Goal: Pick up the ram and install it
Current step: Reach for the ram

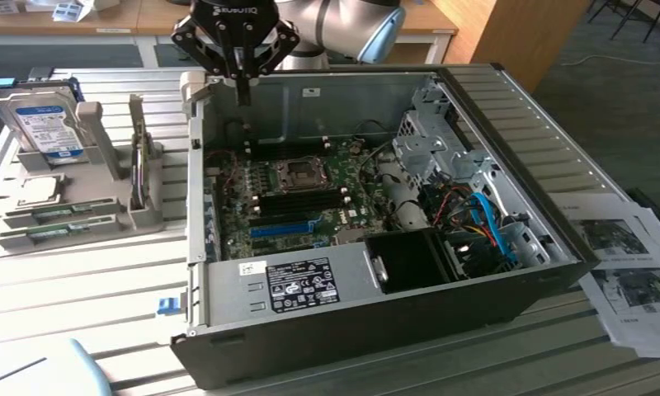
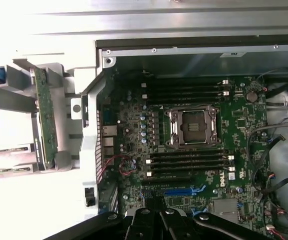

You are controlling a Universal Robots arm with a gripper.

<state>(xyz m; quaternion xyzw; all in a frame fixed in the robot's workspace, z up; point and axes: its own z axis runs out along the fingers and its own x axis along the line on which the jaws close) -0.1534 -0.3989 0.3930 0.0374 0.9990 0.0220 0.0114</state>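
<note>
The tool point(image 1: 242, 87) hangs shut, holding nothing visible, over the open computer case point(image 1: 528, 140); the ram point(image 2: 46, 117) stands in a grey rack point(image 1: 105, 157) on the surface point(image 1: 88, 280).

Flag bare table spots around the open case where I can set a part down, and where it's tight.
Free: slatted table between the grey fixture and the near edge, beside the case; also the strip before the case toward the papers. Crowded: the fixture's slots with the hard drive and ram; the cable bundle inside the case.
</note>
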